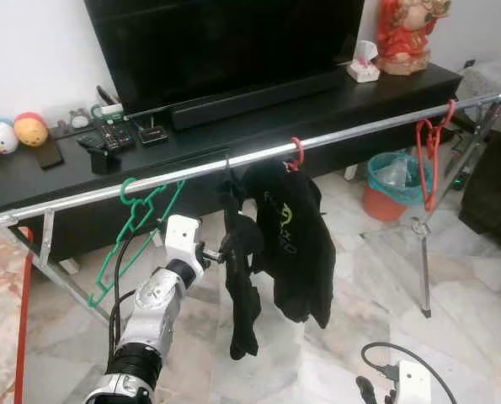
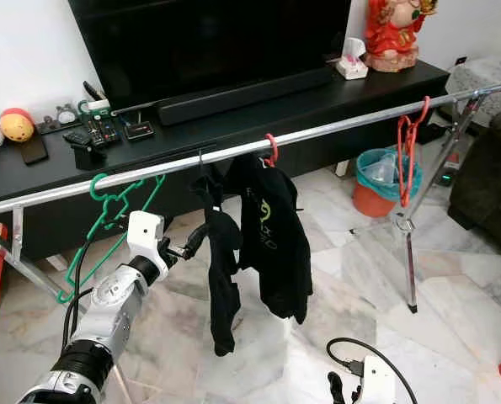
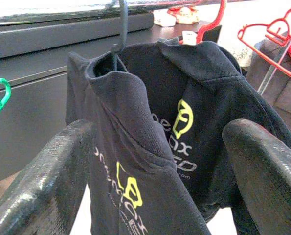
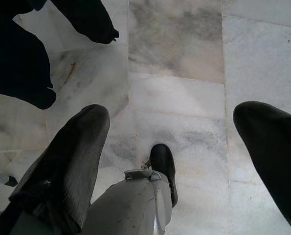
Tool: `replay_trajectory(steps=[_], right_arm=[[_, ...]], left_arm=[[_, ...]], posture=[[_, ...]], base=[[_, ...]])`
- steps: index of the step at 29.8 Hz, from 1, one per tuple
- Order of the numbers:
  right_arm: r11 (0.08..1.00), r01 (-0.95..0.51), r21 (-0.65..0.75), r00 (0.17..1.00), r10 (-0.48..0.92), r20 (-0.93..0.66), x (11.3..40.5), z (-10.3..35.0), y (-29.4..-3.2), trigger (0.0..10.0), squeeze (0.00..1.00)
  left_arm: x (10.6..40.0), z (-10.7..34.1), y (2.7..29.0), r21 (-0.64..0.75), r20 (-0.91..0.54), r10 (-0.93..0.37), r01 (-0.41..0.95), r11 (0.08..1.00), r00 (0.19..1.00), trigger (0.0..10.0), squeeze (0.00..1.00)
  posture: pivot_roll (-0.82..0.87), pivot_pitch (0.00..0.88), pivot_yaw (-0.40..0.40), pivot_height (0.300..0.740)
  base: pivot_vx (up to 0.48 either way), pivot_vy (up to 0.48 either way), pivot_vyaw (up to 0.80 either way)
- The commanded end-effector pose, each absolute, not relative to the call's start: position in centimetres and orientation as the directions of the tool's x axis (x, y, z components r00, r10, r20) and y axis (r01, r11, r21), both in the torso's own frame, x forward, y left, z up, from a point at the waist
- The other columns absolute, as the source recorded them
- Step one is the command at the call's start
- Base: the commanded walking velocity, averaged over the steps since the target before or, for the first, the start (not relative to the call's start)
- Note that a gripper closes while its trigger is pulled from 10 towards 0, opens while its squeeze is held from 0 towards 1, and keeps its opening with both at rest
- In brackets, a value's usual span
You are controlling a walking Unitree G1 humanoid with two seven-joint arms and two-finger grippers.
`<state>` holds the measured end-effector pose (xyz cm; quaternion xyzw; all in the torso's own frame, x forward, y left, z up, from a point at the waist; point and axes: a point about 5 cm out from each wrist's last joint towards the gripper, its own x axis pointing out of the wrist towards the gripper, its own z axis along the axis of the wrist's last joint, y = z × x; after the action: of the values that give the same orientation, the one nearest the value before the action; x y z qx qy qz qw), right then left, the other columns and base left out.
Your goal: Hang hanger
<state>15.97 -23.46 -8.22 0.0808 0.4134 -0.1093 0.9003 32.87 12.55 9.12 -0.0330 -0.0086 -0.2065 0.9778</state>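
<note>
A silver clothes rail point(image 1: 359, 130) runs across in front of the TV stand. A dark hanger point(image 3: 120, 29) hooks over it, carrying a narrow black shirt point(image 1: 242, 278). Right beside it a second black shirt with a yellow logo point(image 1: 294, 240) hangs from a red hanger point(image 1: 297, 151). My left gripper point(image 1: 226, 249) is raised to the narrow shirt's left side and is open. In the left wrist view its fingers point(image 3: 47, 181) stand wide apart, with the shirt point(image 3: 130, 147) just beyond them. My right gripper point(image 4: 172, 117) hangs low over the floor, open and holding nothing.
An empty green hanger point(image 1: 136, 223) hangs on the rail to the left, and red hangers point(image 1: 429, 156) at its right end. Behind stands a black TV stand point(image 1: 258, 126) with remotes and toys. A teal-and-orange bin point(image 1: 393, 181) and a dark sofa point(image 1: 494, 185) are to the right.
</note>
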Motion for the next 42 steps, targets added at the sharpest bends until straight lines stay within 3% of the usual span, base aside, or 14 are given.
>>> replay_trajectory(steps=[1, 20, 32, 42], right_arm=[[0.962, 0.267, 0.055, 0.631, -0.132, -0.764, 15.9, -8.2, -23.5, 10.0, 0.00], [0.963, 0.265, 0.055, 0.631, -0.130, -0.764, 15.9, -8.2, -23.6, 10.0, 0.00], [0.963, 0.265, 0.056, 0.631, -0.129, -0.764, 15.9, -8.2, -23.5, 10.0, 0.00], [0.963, 0.262, 0.060, 0.632, -0.124, -0.765, 15.9, -8.2, -23.4, 10.0, 0.00]], left_arm=[[32.8, 9.3, 12.8, -0.062, 0.037, -0.403, 0.405, 0.912, 0.914, 10.0, 0.00], [32.8, 9.2, 12.8, -0.068, 0.038, -0.396, 0.398, 0.915, 0.917, 10.0, 0.00], [32.8, 9.2, 13.3, -0.052, 0.018, -0.392, 0.392, 0.919, 0.920, 10.0, 0.00], [33.1, 10.1, 11.8, 0.021, -0.063, -0.473, 0.475, 0.880, 0.879, 10.0, 0.00]], posture=[[-0.06, 0.000, 0.056, 0.740], [-0.06, 0.000, 0.055, 0.740], [-0.06, 0.000, 0.057, 0.740], [-0.06, 0.000, 0.059, 0.740]], base=[[0.334, 0.000, 0.00], [0.339, 0.000, 0.00], [0.000, 0.000, 0.00], [0.000, 0.000, 0.00]])
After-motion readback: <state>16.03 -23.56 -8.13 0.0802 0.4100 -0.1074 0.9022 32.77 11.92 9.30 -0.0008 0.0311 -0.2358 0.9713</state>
